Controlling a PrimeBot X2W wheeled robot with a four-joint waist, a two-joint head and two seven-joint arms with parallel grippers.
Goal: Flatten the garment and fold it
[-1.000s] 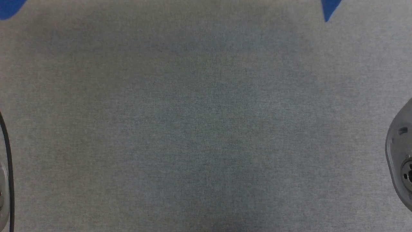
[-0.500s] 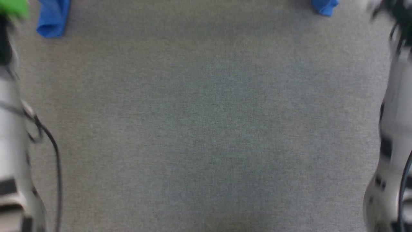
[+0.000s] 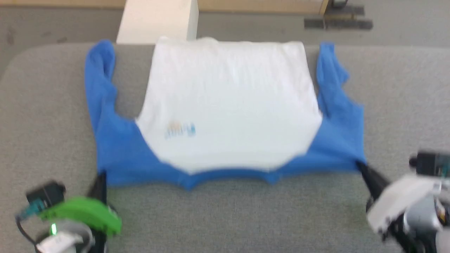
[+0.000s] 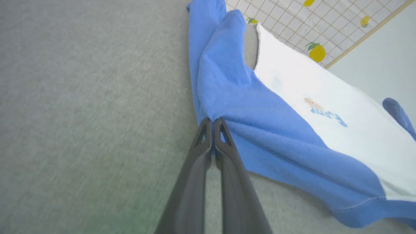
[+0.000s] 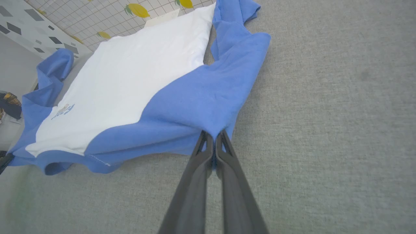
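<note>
A pale box (image 3: 158,19) stands beyond the garment (image 3: 228,98), behind the grey table (image 3: 404,88).

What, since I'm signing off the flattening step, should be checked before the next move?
1. Left gripper shut on the garment's blue shoulder corner: ok.
2. Right gripper shut on the opposite corner: ok.
3. White body lying smooth: ok.
4. Sleeves spread flat: not ok, both bunched beside the body.
5. Hem fully on the grey table: cannot tell, it reaches the far edge.
</note>
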